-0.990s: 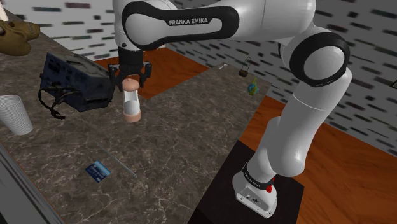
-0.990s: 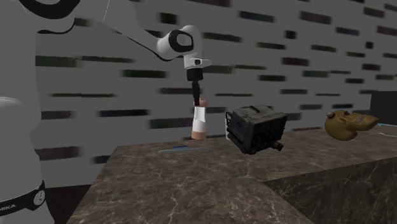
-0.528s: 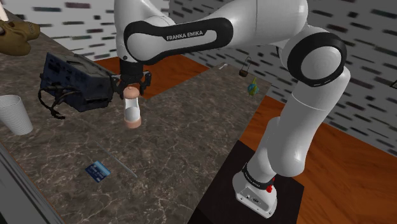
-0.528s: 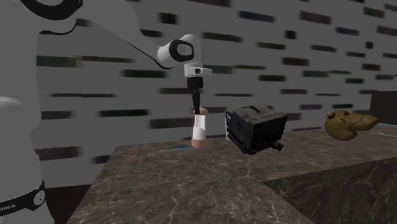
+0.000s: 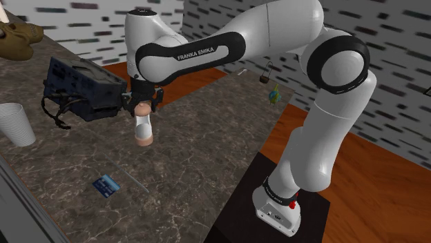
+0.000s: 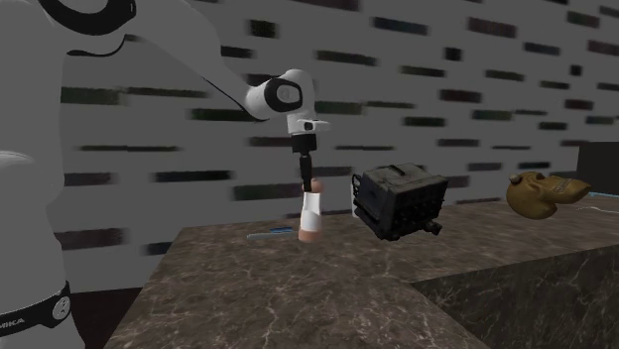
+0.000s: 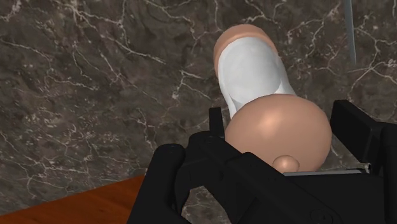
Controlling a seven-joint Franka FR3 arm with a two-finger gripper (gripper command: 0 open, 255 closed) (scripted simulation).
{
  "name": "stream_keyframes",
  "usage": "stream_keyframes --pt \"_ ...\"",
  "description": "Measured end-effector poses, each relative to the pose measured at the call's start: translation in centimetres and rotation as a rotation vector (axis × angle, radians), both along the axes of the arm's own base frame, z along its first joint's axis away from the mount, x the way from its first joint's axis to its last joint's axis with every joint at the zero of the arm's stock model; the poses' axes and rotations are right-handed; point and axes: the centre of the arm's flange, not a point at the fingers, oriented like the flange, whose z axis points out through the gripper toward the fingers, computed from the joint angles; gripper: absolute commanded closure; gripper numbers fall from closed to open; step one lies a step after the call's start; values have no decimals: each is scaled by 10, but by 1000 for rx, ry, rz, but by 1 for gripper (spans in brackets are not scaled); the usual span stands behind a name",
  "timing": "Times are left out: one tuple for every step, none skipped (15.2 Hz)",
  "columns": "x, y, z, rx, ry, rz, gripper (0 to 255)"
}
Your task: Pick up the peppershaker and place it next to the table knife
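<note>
The pepper shaker [image 5: 144, 128] has a white body with a tan cap and a tan base. It hangs upright in my gripper [image 5: 142, 108], which is shut on its tan cap, low over the dark marble counter [image 5: 193, 159]. I cannot tell whether its base touches the stone. From the second exterior view the shaker [image 6: 310, 212] hangs under the gripper [image 6: 307, 184] by the counter's far edge. In the wrist view the black fingers [image 7: 216, 122] clasp the shaker's cap [image 7: 280, 124]. The table knife [image 5: 135, 181], a thin grey sliver, lies nearer the counter's front, well apart from the shaker.
A dark boxy device [image 5: 79, 90] sits close to the shaker on the shoulder view's left. A white cup [image 5: 15, 124] and a tan shoe-like object [image 5: 17, 38] stand further left. A small blue card [image 5: 106, 185] lies beside the knife. Small trinkets [image 5: 274, 94] rest at the counter's far end.
The arm has lowered the shaker toward the counter and carried it slightly toward the shoulder view's lower right. The gripper stays shut on it throughout.
</note>
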Motion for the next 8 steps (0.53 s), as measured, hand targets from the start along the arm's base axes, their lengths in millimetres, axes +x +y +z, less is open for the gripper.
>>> stream_keyframes --pt "-1 -1 -6 0 0 0 255" --pt "-1 -1 -11 0 0 0 255" --pt "-1 0 -16 0 0 0 255" --pt "-1 0 -20 0 0 0 255" --pt "-1 0 -23 0 0 0 255" --pt "-1 -1 -24 0 0 0 255" --pt "-1 -1 -24 0 0 0 255" --pt "-1 -1 -25 0 0 0 255"
